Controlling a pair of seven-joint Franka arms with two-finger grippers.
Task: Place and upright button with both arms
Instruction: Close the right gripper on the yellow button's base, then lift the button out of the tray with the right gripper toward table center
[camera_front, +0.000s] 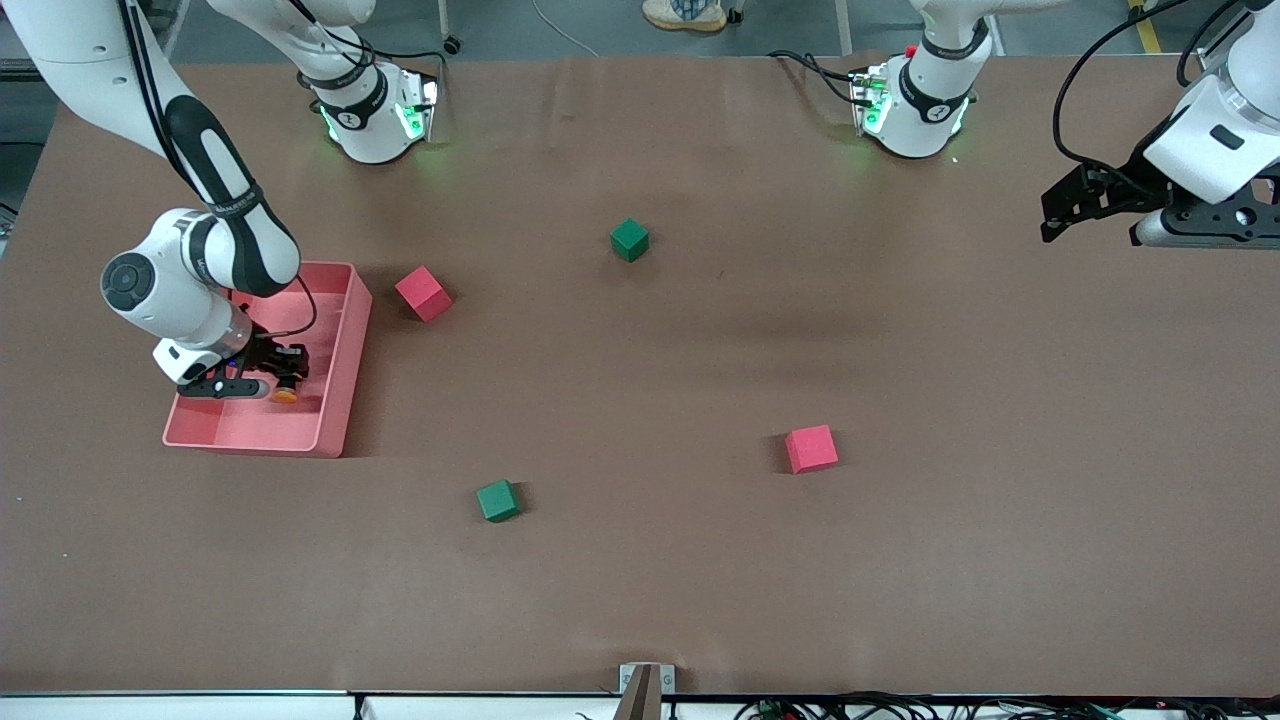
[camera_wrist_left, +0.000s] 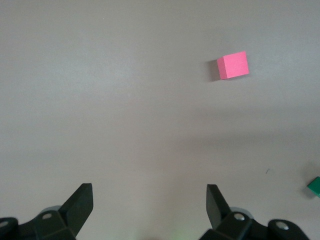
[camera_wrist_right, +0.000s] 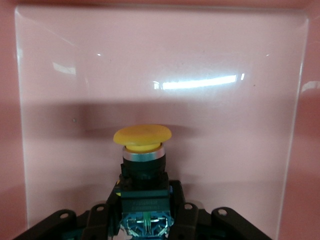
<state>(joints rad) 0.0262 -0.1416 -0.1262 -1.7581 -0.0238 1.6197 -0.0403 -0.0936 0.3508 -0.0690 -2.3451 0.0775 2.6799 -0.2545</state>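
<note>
Two arms, and I have only the right one working: its right gripper sits low inside the shallow pink plastic tray at the right arm's end of the table, clamped on the black body of the small orange-capped push-button. The button's long axis runs straight out from the jaws, cap leading. The left gripper waits spread wide, high over its own end, well apart.
</note>
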